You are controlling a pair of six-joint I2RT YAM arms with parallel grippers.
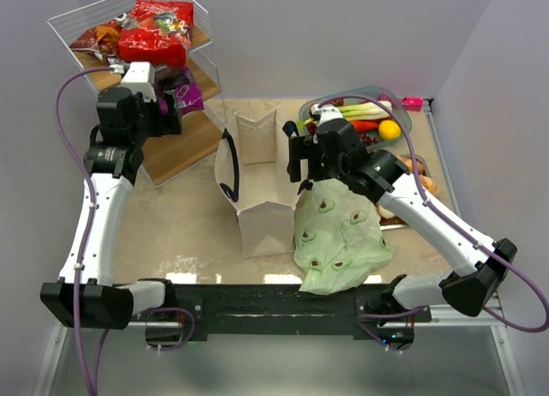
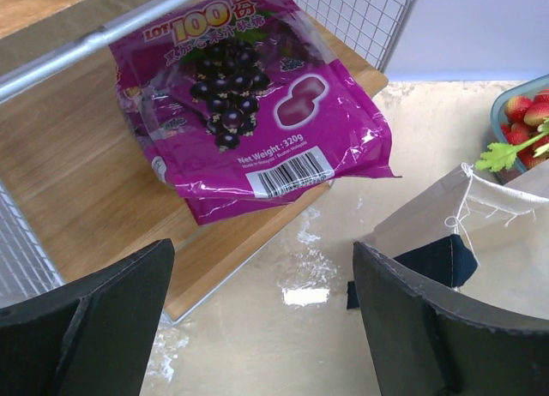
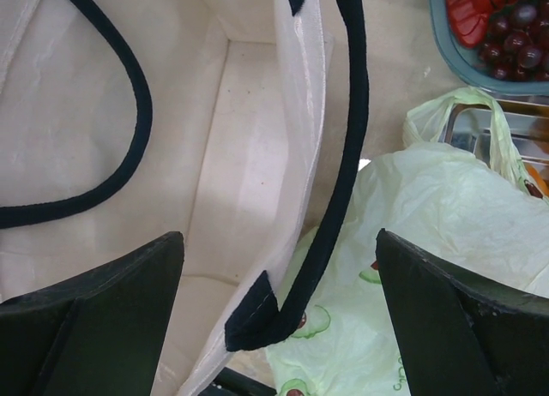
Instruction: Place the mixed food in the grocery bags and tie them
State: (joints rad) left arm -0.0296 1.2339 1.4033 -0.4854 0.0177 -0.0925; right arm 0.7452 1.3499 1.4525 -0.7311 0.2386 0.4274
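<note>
The rack (image 1: 208,66) stands on the worktop (image 1: 184,229) left of the tote (image 1: 257,169) and further back. A red packet (image 1: 155,38) lies on its top shelf beside a darker snack packet (image 1: 96,40). On a lower wooden shelf, a purple packet (image 2: 249,96) with a grape picture lies flat, its barcode end at the shelf's front edge. The left claw (image 2: 262,276) hangs above that edge, in front of the rack. Its jaws are spread wide, there is nothing between them, and they touch no packet.

The tote stands upright and open at the middle of the worktop, and nothing shows in the part of its inside that is in view. One black handle (image 1: 228,165) droops over its left side. The right claw (image 3: 279,259) hovers over the tote's right wall and the handle there, jaws wide and gripping nothing.

Against the tote's right side slumps the green bag (image 1: 339,233), crumpled, with its handle loops lying loose. Right of the tote and further back, a tray (image 1: 407,117) holds a leek (image 1: 364,111), a red pepper (image 1: 364,126), a lemon (image 1: 389,129), grapes (image 3: 506,36) and strawberries (image 2: 527,109). Nearer, also right of the tote, baked goods (image 1: 422,180) show only partly behind the right arm.
</note>
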